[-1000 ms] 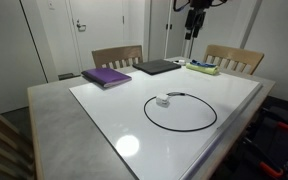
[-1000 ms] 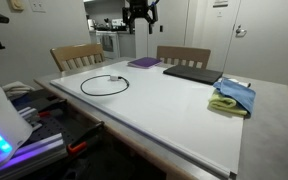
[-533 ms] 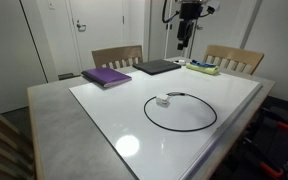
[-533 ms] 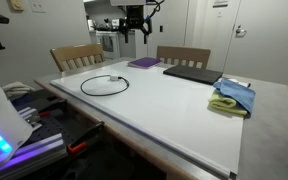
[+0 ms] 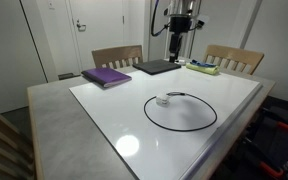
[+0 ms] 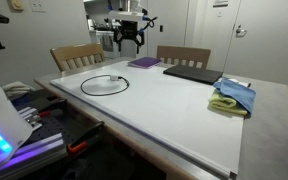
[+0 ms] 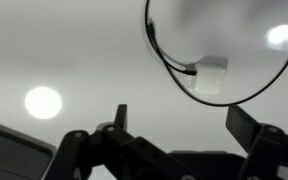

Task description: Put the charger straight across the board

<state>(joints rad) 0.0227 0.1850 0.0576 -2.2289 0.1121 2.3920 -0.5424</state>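
The charger is a thin black cable lying in a loop on the board, with a small white plug block at the loop's edge; it shows in both exterior views and in the wrist view. The board is a large glossy white panel covering most of the table. My gripper hangs low above the far part of the board. It is open and empty, with both fingers spread apart in the wrist view.
A purple book, a dark laptop and a green and blue cloth lie at the board's far edge. Two wooden chairs stand behind the table. The grey tabletop borders the board.
My gripper has moved down and sideways over the far edge of the board, toward the cable loop. The charger has not moved.
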